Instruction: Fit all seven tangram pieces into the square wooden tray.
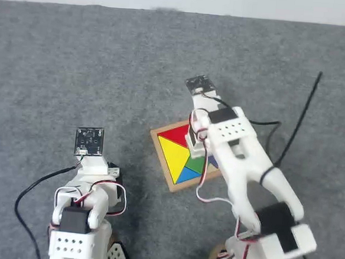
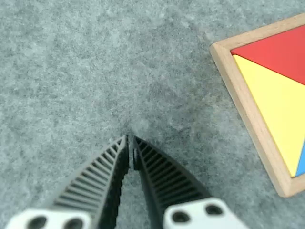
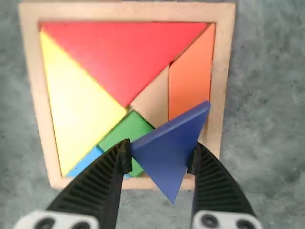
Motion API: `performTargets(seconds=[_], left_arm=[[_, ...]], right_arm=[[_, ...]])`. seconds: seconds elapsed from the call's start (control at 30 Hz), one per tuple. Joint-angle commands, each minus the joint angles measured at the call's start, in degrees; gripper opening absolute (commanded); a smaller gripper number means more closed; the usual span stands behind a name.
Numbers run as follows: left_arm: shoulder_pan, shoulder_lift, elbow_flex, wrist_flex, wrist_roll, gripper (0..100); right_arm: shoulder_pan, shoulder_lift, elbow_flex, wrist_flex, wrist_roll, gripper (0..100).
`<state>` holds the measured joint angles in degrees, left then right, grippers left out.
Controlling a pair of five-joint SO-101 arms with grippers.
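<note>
Looking at the square wooden tray (image 1: 160, 160) just right of centre, we fear a jam: the dark blue triangle (image 3: 174, 136) hangs tilted over seated pieces (image 3: 119, 52) and could catch an edge. The right arm (image 1: 247, 164) stretches from lower right over the tray, the right pincer (image 3: 159, 155) clamping that triangle; the left pincer (image 2: 130, 143), lower left, is closed, empty.

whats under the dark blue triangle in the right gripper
The tray, where part of the green piece, an end of the orange piece and a bare wooden gap show beside the triangle. The floor directly beneath is covered.
</note>
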<state>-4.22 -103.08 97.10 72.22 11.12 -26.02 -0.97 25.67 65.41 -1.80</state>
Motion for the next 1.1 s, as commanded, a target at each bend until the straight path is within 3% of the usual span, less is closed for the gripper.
performTargets(seconds=[0.0, 0.17, 0.3, 0.4, 0.53, 0.73, 0.87, 1.07], left_arm=[[-0.35, -1.14, -0.66, 0.09, -0.62, 1], [-0.35, -1.14, -0.66, 0.09, -0.62, 1], [-0.35, -1.14, -0.66, 0.09, -0.62, 1], [-0.35, -1.14, -0.66, 0.09, -0.62, 1], [-0.35, -1.14, -0.66, 0.09, -0.62, 1], [-0.35, -1.14, -0.66, 0.09, -0.62, 1], [-0.35, -1.14, -0.66, 0.09, -0.62, 1], [-0.35, -1.14, -0.66, 0.09, -0.62, 1]], right_arm=[[-0.4, 1.98, -5.27, -1.01, 0.79, 16.1], [-0.4, 2.68, -6.24, -2.86, 1.23, 28.4], [-0.48, 0.92, -6.24, -4.09, 1.32, 29.1], [-0.31, -1.01, -6.07, -2.77, 1.32, 24.3], [0.48, -5.32, -0.88, -2.59, 2.64, 9.7], [3.91, -16.04, 16.26, -15.78, 7.21, 9.1], [9.8, -18.15, 23.21, -26.15, 7.3, 0.2], [10.33, -11.03, 18.73, -22.55, 7.21, 0.7]])
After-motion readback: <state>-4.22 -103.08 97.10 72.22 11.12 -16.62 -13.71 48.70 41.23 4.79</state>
